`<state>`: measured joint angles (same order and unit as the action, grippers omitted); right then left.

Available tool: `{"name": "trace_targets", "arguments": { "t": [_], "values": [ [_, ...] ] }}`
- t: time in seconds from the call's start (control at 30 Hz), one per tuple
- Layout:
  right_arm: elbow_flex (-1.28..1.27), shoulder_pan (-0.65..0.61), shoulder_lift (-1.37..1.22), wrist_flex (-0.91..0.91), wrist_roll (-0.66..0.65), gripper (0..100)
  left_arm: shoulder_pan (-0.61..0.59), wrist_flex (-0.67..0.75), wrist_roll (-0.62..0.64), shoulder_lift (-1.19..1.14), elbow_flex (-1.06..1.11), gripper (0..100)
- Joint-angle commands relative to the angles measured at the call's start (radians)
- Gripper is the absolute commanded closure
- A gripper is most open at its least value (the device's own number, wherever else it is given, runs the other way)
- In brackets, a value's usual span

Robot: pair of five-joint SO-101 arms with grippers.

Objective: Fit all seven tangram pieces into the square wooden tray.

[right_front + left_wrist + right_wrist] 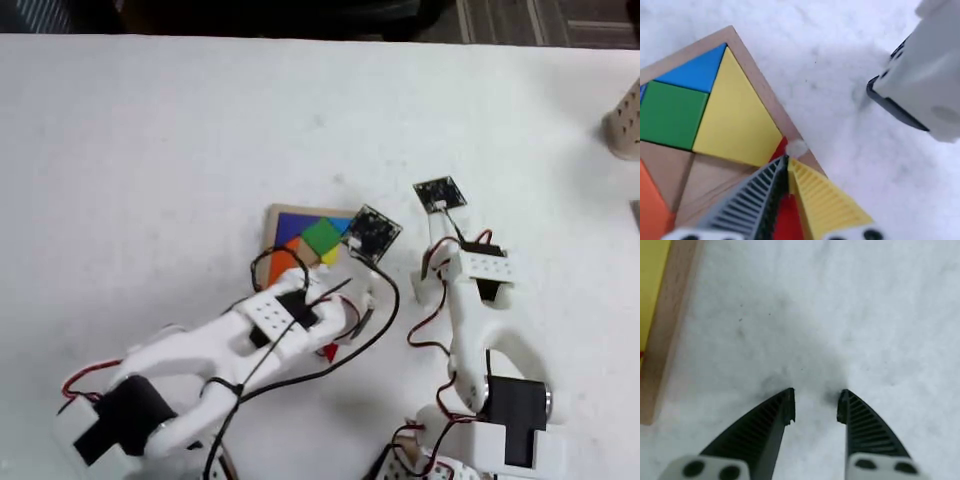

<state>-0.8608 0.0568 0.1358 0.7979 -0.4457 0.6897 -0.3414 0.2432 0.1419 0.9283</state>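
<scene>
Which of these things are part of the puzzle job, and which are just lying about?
For the job: tray, blue piece, green piece, yellow piece, orange piece, red piece, left claw, right claw.
Just lying about: beige holed thing at the edge of the table.

Yellow triangle (735,114), green square (670,112), blue triangle (697,72), red piece (781,148), pale wooden tray (760,84)
</scene>
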Motion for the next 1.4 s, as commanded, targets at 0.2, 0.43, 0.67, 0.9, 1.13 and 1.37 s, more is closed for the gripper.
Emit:
{"name": "trace_targets", "arguments": {
  "t": [0.2,0.43,0.67,0.9,1.13,1.37],
  "values": [
    [-0.005,-0.012,0.030,0.008,-0.008,86.1,-0.027,-0.115,0.011,0.410,0.084,98],
    [-0.005,-0.012,0.030,0.008,-0.008,86.1,0.143,-0.341,0.005,0.657,0.259,98],
    [-0.005,-0.012,0.030,0.007,-0.008,86.1,0.381,-0.351,0.012,0.680,0.331,98],
    [-0.005,-0.012,0.030,0.007,-0.008,86.1,0.323,-0.207,0.014,0.412,0.319,98],
    [-0.005,-0.012,0.030,0.008,-0.008,86.1,0.231,-0.265,0.068,0.272,0.204,98],
    [-0.005,-0.012,0.030,0.008,-0.009,86.1,0.059,-0.222,0.069,0.268,0.201,98]
  ]
}}
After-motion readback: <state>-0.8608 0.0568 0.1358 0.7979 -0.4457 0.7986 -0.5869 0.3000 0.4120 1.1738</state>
